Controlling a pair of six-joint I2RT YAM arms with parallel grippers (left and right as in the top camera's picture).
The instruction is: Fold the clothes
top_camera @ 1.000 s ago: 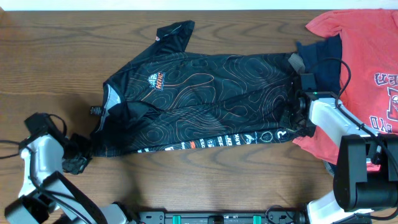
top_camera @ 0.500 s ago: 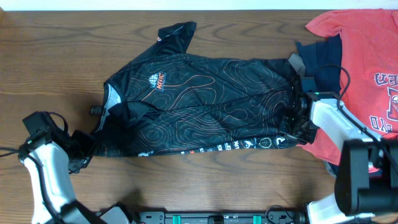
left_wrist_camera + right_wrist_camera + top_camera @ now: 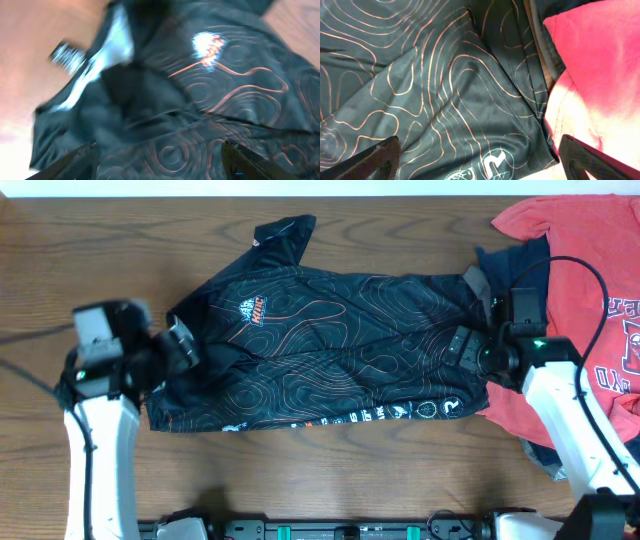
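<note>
The clothes are one black T-shirt (image 3: 340, 345) with thin orange contour lines, lying lengthwise across the table with its collar to the left and its hem to the right. My left gripper (image 3: 178, 348) hovers open over the collar end. The left wrist view is blurred; there the left gripper (image 3: 160, 167) has the shirt (image 3: 210, 100) below its spread fingers and nothing between them. My right gripper (image 3: 463, 350) stands open over the hem end. The right wrist view shows the right gripper (image 3: 482, 167) with wide jaws above the hem and a round white logo (image 3: 492, 165).
A red T-shirt (image 3: 590, 270) with letter print lies at the right edge, partly under my right arm, and shows in the right wrist view (image 3: 600, 65). A navy garment (image 3: 515, 270) lies between it and the black shirt. Bare wooden table (image 3: 350, 470) runs along the front.
Both grippers have opened and let go of the black shirt. My left arm swung up from the front left corner to the collar. The right gripper drew slightly back from the hem.
</note>
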